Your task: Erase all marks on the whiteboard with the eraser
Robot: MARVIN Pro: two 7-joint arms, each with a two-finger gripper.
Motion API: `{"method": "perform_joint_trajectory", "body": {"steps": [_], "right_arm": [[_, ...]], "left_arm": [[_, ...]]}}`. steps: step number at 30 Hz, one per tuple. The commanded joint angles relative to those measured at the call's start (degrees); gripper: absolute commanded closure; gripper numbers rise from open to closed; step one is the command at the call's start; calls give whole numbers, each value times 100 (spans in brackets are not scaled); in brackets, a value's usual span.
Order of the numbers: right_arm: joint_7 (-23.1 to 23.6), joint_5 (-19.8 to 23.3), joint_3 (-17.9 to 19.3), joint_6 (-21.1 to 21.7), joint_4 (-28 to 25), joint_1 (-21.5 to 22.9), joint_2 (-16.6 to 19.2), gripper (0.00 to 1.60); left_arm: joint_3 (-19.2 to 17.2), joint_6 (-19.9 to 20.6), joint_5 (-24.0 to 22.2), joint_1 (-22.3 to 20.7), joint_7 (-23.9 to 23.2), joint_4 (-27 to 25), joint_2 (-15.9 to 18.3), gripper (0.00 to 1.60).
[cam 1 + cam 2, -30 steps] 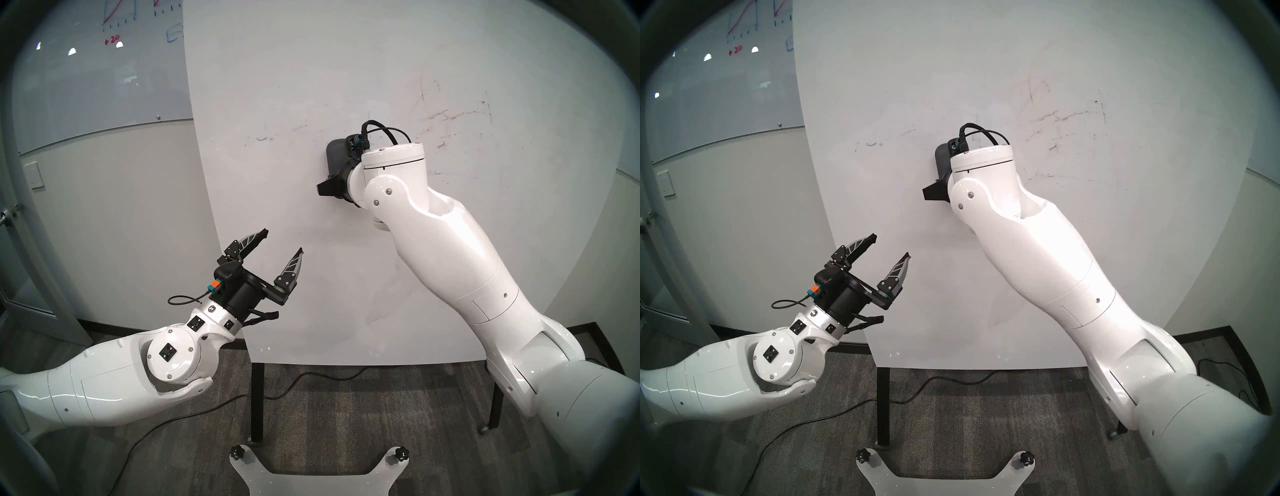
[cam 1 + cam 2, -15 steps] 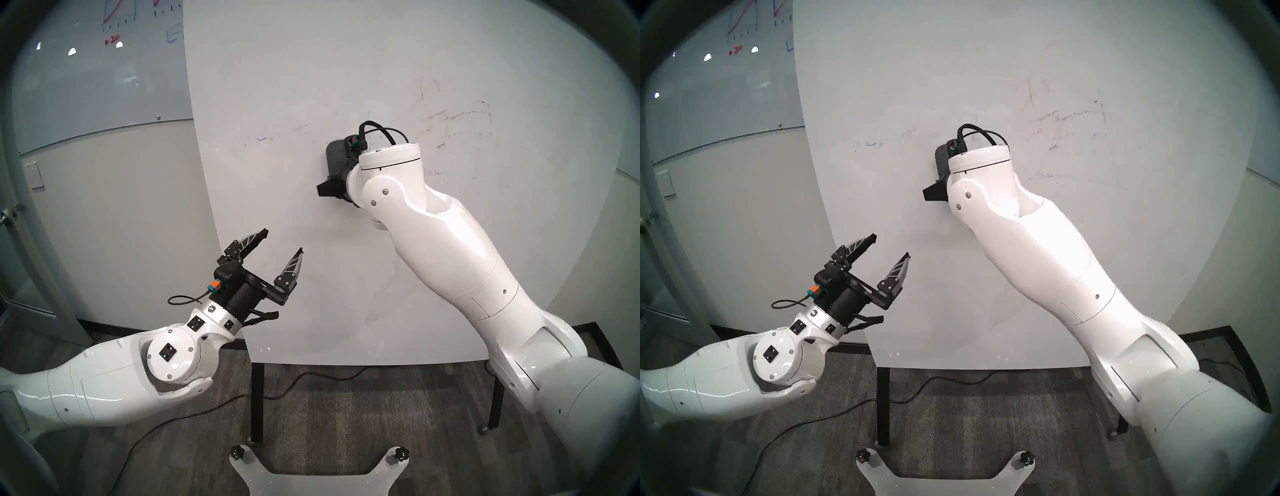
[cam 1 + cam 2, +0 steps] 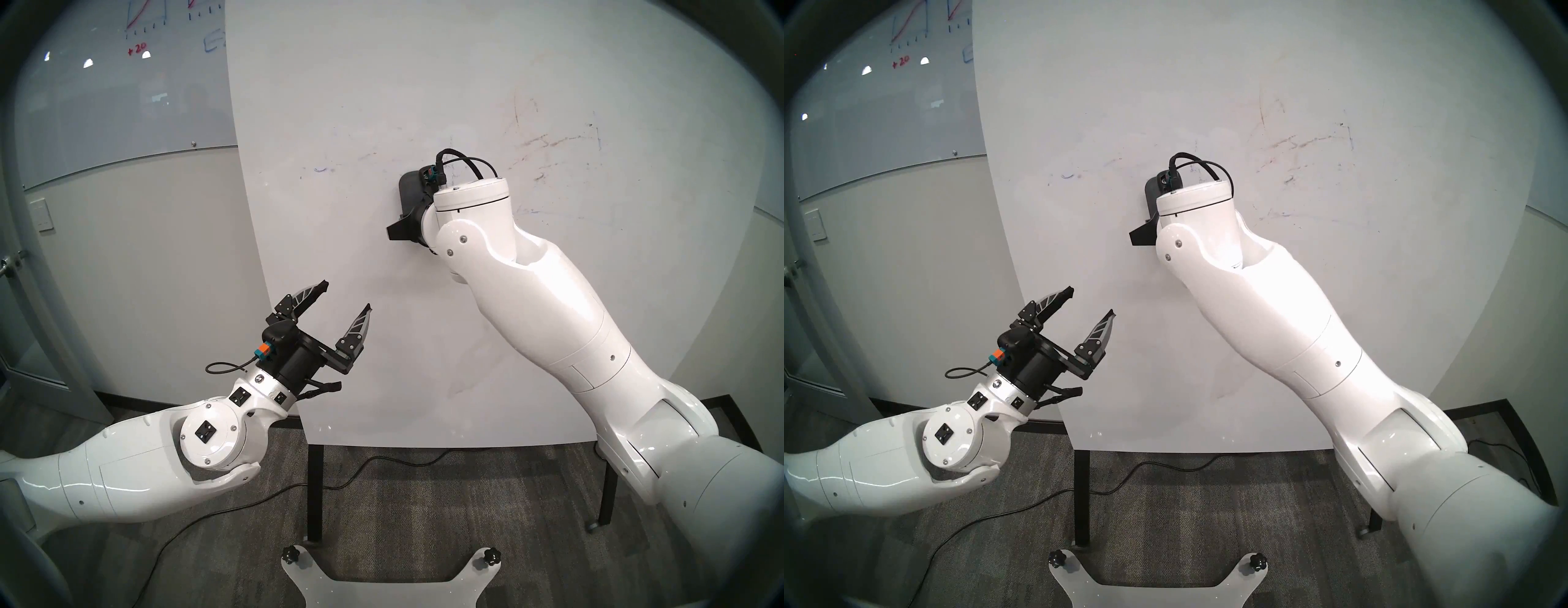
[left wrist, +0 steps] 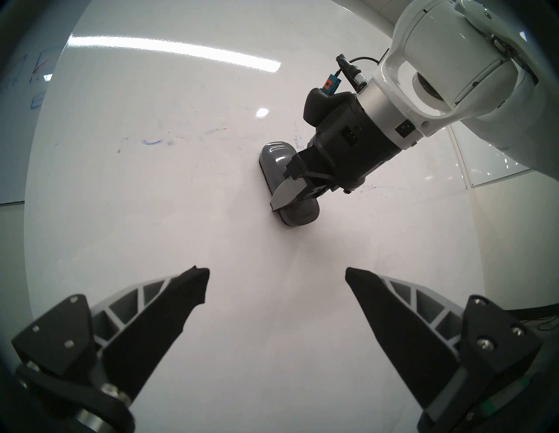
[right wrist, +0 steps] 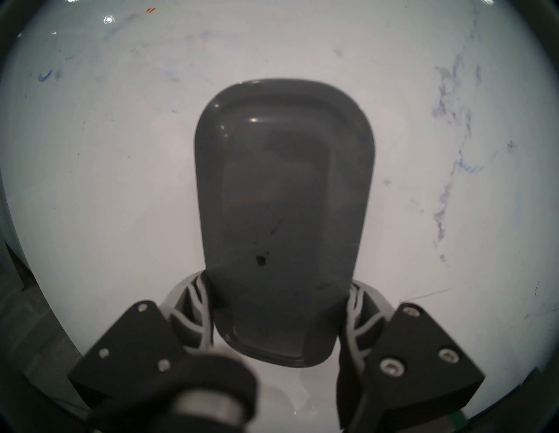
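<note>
The right gripper [image 5: 279, 317] has its jaws clenched on the two long sides of the eraser [image 5: 282, 211], gripping near one end so that most of the dark grey block sticks out beyond the fingers [image 5: 193, 305]. The eraser's pad side lies flat against the whiteboard [image 3: 382, 106], roughly at the board's middle height, its smooth plastic back facing the wrist camera. Out from it, the marks [image 3: 551, 142] are only faint remains: scratchy grey-brown strokes up and to the right of the eraser in the head views, a short blue curl [image 3: 320, 170] well to its left, and bluish smudges [image 5: 450, 181] just beside it in the right wrist view. The left gripper [image 3: 348, 297] hangs low near the board's lower left part, jaws released and spread wide with nothing between them, pointing toward the board and well apart from the eraser. Behind the board's left edge a glossy wall panel [image 3: 106, 106] carries red and blue graph sketches, and thin black legs [image 3: 316, 488] stand on the grey carpet [image 3: 424, 509].
</note>
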Motion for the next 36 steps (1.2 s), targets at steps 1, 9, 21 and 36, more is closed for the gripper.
{"method": "perform_joint_trajectory", "body": {"steps": [1,9,21,36], "right_arm": [[-65,-107,308,-199,-6,222,116,160],[-87,-59,574,-162,-209,225,324,160],[-44,21,834,-211,-368,107,558,160],[23,53,1044,-258,-519,114,731,160]], "left_arm": [[-54,-44,0,-49,6,-56,-2,0],[-51,-38,1,-51,6,-53,-4,0],[-51,-39,1,-52,6,-54,-3,0],[-50,-40,1,-52,6,-54,-3,0]]}}
